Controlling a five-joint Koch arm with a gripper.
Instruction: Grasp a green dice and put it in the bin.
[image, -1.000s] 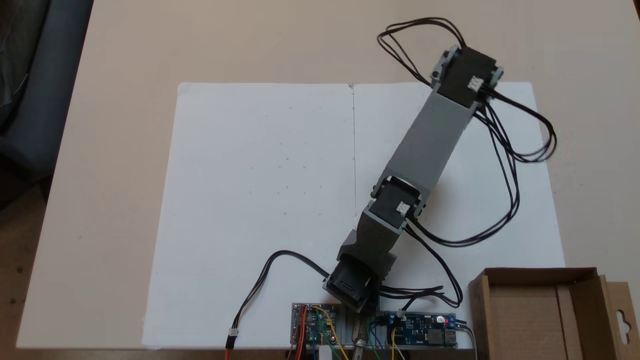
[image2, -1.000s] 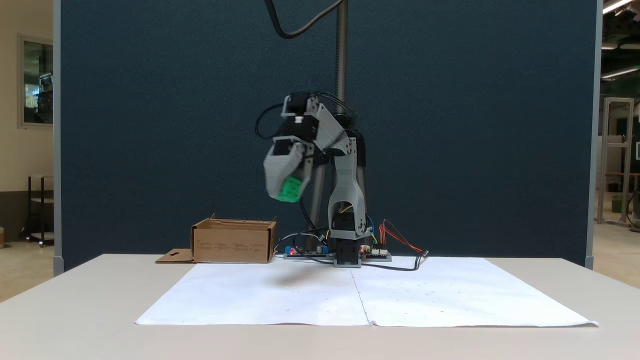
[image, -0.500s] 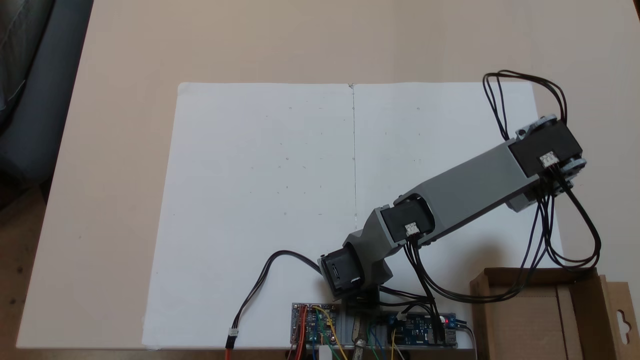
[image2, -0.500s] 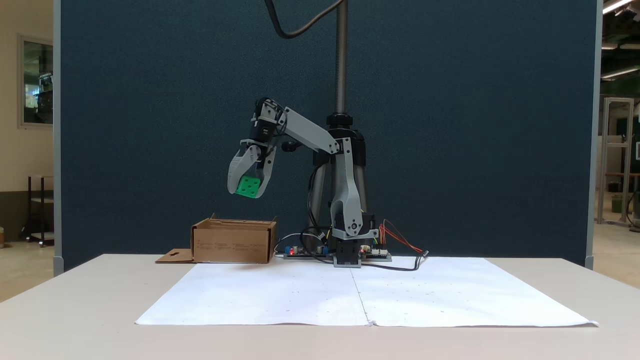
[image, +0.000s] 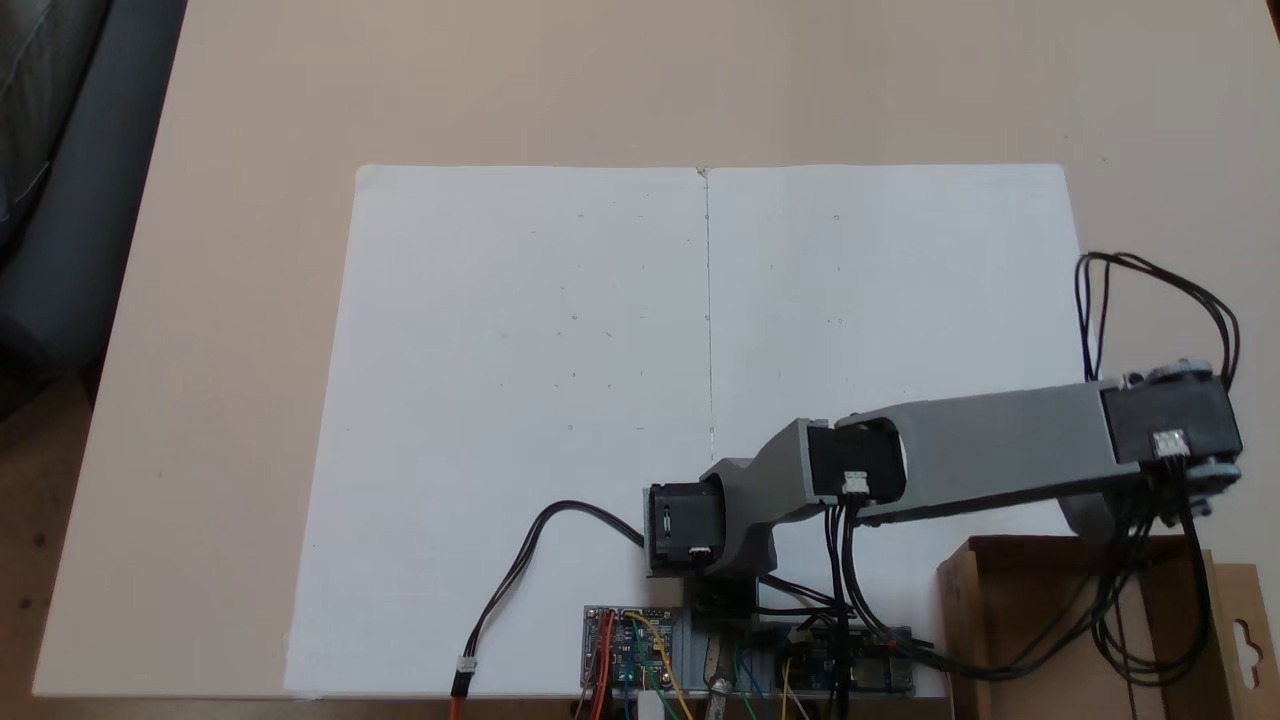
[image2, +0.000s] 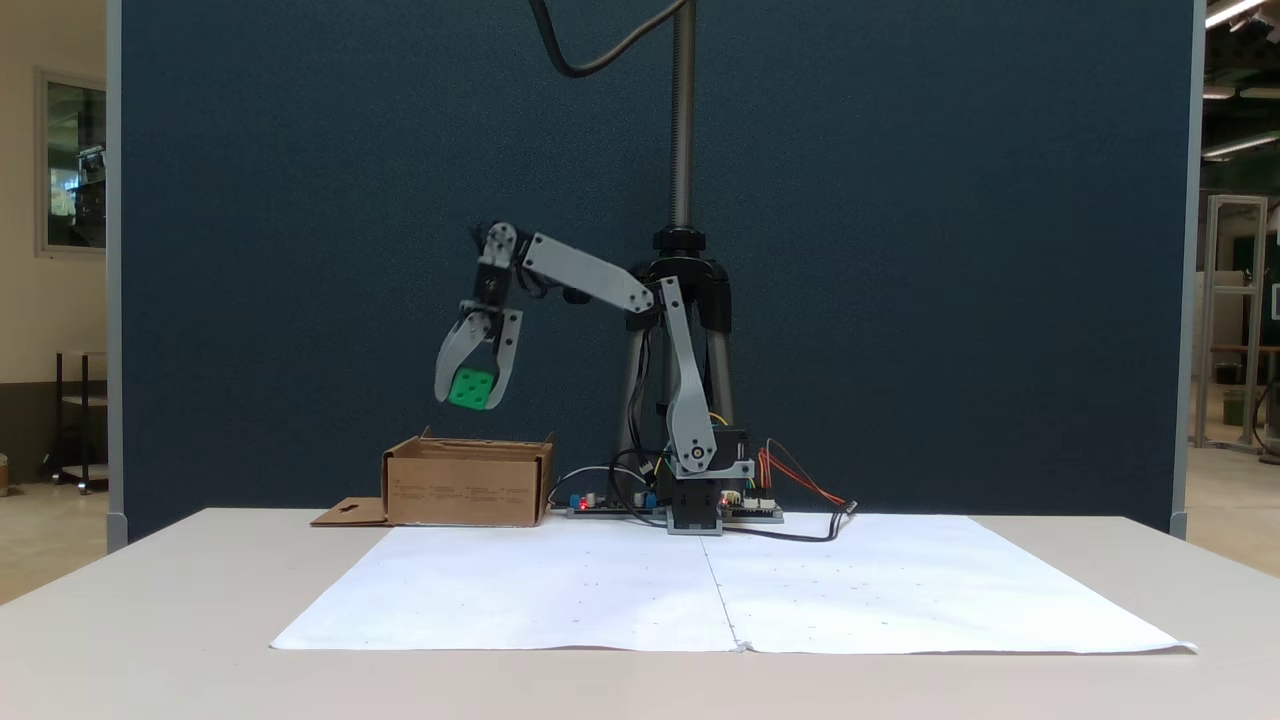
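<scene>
Our arm (image2: 590, 280) reaches out sideways, wrist bent down; our gripper (image2: 468, 392) hangs with jaws clamped.

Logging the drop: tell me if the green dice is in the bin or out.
Out. The end effector holds the green dice in the air, above the bin.

One green dice (image2: 469, 388), one cardboard bin (image2: 466, 484), one robot arm (image: 960, 462) with one tool (image2: 470, 392), two white paper sheets (image: 530, 400) side by side, one desk (image: 250, 200)
</scene>
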